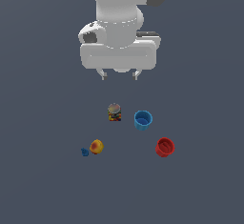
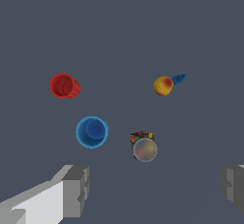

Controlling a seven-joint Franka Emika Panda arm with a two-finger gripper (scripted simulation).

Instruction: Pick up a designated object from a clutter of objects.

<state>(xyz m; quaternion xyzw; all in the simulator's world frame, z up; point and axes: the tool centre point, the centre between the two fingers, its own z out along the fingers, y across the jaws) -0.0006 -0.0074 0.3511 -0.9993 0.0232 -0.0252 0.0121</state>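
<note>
below hand [image 1: 119, 75], off exterior view's left: ball [image 1: 96, 146], ungrasped.

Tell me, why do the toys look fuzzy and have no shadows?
Exterior view: flat, even light, no shadows on the grey floor under the ball or red cup; the small can looks blurry, its colours smeared. Wrist view: same soft render, the can's grey top hazy, no glare anywhere.
</note>
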